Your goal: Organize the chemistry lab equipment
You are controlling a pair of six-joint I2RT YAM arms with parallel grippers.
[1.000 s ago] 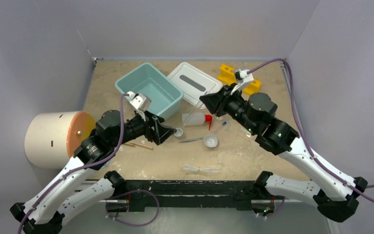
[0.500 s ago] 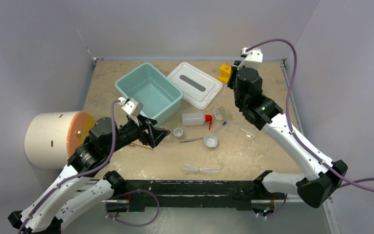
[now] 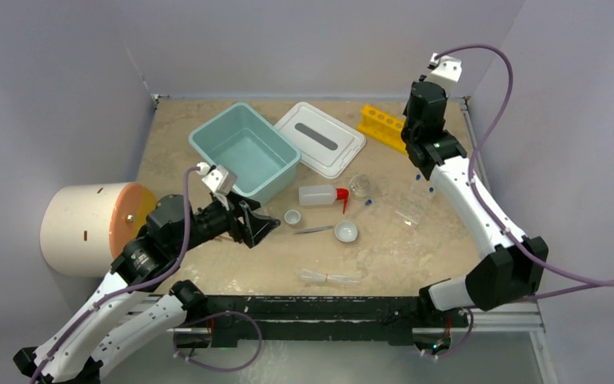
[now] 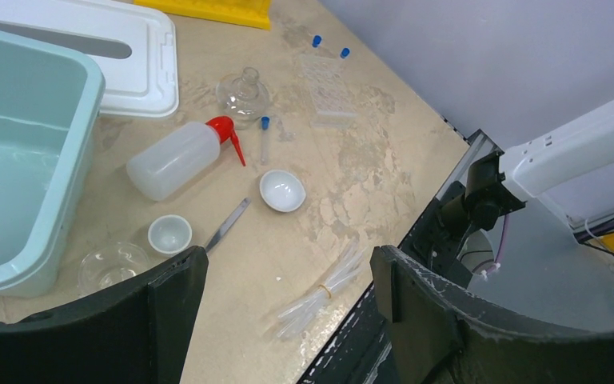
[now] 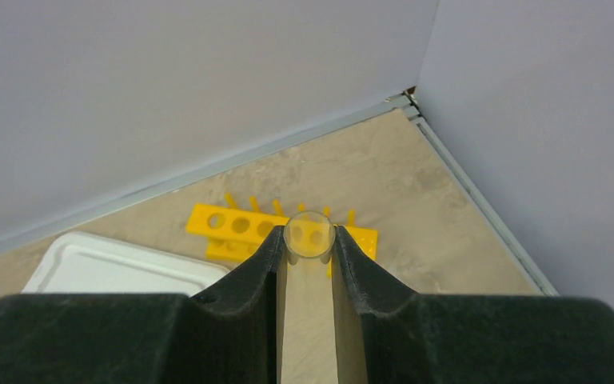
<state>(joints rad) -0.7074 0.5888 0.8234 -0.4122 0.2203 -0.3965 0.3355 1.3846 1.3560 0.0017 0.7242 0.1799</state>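
Note:
My right gripper [image 3: 412,138] is shut on a clear tube [image 5: 309,236], seen end-on between the fingertips, held over the yellow tube rack [image 5: 240,228] at the back right. My left gripper [image 3: 260,224] is open and empty [image 4: 288,264], high over the table left of a tiny white bowl [image 3: 293,217]. The squeeze bottle with red nozzle [image 3: 320,194], metal tweezers [image 3: 313,230], a second white bowl [image 3: 346,232] and a banded bundle of clear tubes [image 3: 332,278] lie mid-table. The wooden sticks [image 3: 228,238] are partly hidden by the left gripper.
The teal tub [image 3: 244,152] and its white lid [image 3: 320,138] sit at the back. The cream cylinder [image 3: 88,228] lies at the left edge. A small glass flask [image 3: 360,186], a tiny blue piece [image 3: 368,202] and a clear tray [image 3: 406,216] lie right of the bottle.
My right arm has swung from the middle of the table up and back to the rear right, over the yellow rack. My left gripper has drawn back slightly from the bowl.

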